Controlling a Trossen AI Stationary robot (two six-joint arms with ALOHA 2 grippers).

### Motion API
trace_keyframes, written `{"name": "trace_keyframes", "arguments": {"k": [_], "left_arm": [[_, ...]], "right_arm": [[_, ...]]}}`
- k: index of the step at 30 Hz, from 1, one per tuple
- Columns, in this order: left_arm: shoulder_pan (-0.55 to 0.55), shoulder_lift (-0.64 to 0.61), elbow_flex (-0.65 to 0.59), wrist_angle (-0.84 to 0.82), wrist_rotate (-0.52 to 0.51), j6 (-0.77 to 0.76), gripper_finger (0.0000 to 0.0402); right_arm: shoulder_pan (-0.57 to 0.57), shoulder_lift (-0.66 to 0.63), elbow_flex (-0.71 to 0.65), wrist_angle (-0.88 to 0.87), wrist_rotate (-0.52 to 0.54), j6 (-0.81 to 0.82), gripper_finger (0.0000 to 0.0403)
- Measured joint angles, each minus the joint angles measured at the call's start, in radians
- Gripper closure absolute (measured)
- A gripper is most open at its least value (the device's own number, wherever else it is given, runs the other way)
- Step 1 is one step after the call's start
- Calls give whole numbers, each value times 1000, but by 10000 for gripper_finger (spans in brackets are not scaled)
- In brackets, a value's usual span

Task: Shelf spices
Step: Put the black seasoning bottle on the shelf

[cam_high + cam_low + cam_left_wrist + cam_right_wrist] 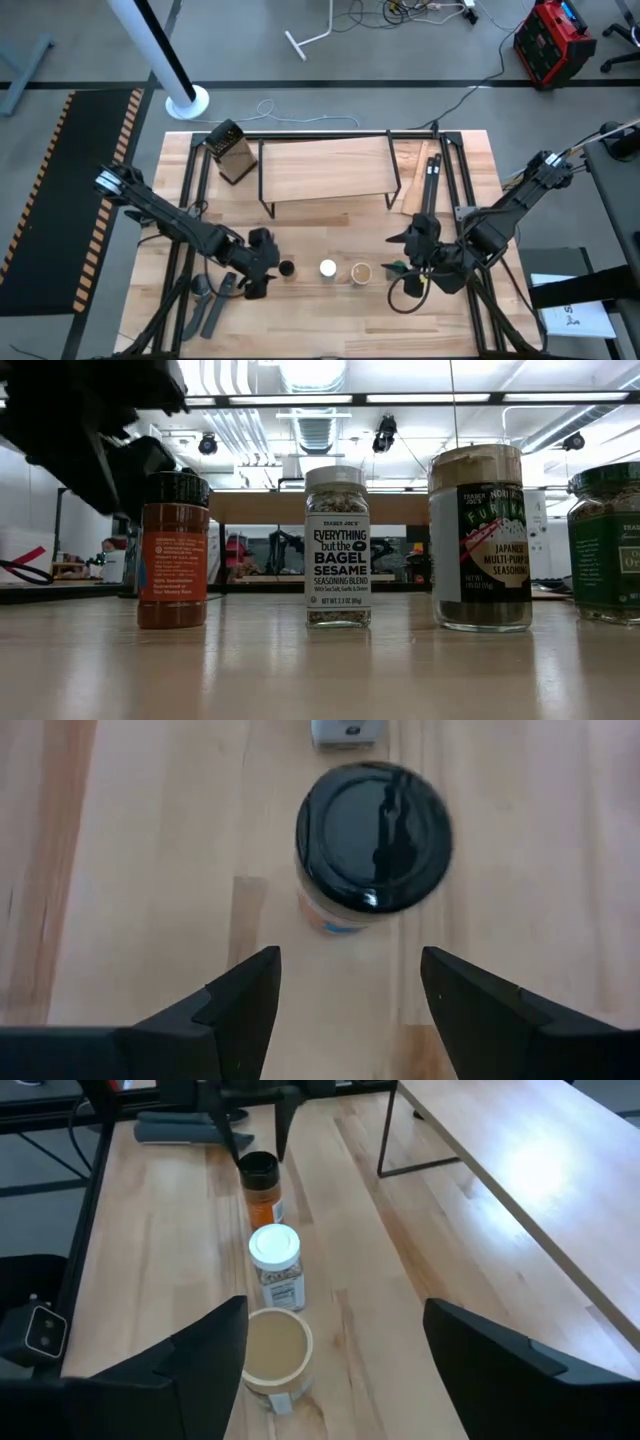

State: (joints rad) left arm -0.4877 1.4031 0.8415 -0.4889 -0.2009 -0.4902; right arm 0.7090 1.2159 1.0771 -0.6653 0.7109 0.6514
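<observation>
Four spice jars stand upright in a row on the table's near part: a black-topped jar, a white-topped jar, a tan-topped jar and a green jar. My left gripper is open and points down, just left of the black-topped jar without touching it. My right gripper is open at the row's right end and looks along it past the tan-topped jar. The green jar is hidden under this gripper in the wrist view. The shelf stands behind the row with nothing on it.
A wooden knife block stands at the shelf's far left. A wooden piece with a black tool lies to the shelf's right. Grey utensils lie near the front left. Black frame rails run along the table's sides.
</observation>
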Motion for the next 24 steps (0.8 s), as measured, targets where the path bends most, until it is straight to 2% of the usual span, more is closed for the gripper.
{"name": "trace_keyframes", "arguments": {"k": [5,12,24], "left_arm": [[8,110,78,-3,0,87,171],[24,229,192,-102,0,149,164],[31,306,301,-118,14,220,144]], "right_arm": [[0,3,-1,1,0,-1,132],[2,3,-1,5,-1,1,132],[2,3,-2,7,0,-7,134]]}}
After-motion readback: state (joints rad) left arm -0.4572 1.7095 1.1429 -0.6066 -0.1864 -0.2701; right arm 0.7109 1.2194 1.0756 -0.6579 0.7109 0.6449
